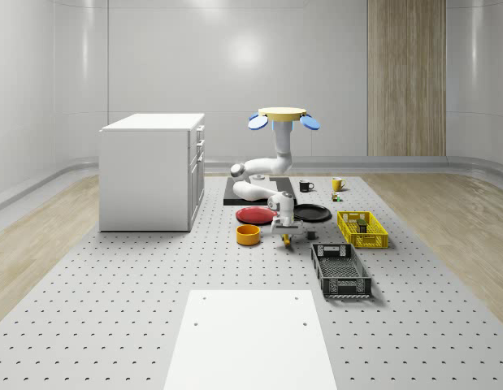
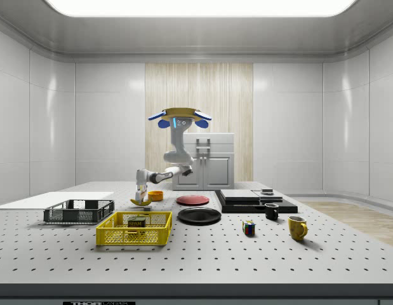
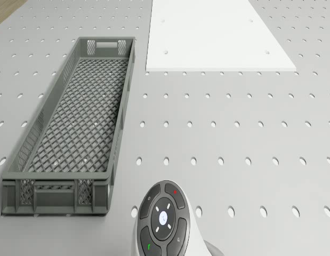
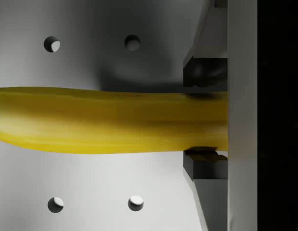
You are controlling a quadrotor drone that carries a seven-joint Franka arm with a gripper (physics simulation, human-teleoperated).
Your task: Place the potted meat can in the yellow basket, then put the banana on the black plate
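The banana point(image 4: 105, 120) lies across the wrist view, and a dark finger pad point(image 4: 204, 72) presses on each side of it. My gripper point(image 1: 285, 233) is shut on the banana point(image 2: 140, 202) low over the table, between the orange bowl point(image 1: 249, 234) and the yellow basket point(image 1: 362, 230). The potted meat can point(image 2: 136, 222) sits inside the yellow basket point(image 2: 134, 236). The black plate point(image 1: 310, 213) lies just behind the gripper, next to a red plate point(image 1: 255, 214). The drone point(image 1: 283, 116) hovers high above the plates, with the arm bent down from it.
A grey crate point(image 1: 340, 270) lies in front of the basket, and a white board point(image 1: 251, 337) lies nearer the front. A white cabinet point(image 1: 152, 171) stands at the whole-scene view's left. A black mug point(image 1: 305, 186), a yellow mug point(image 1: 336, 184) and a colour cube point(image 2: 248, 228) stand behind the plates.
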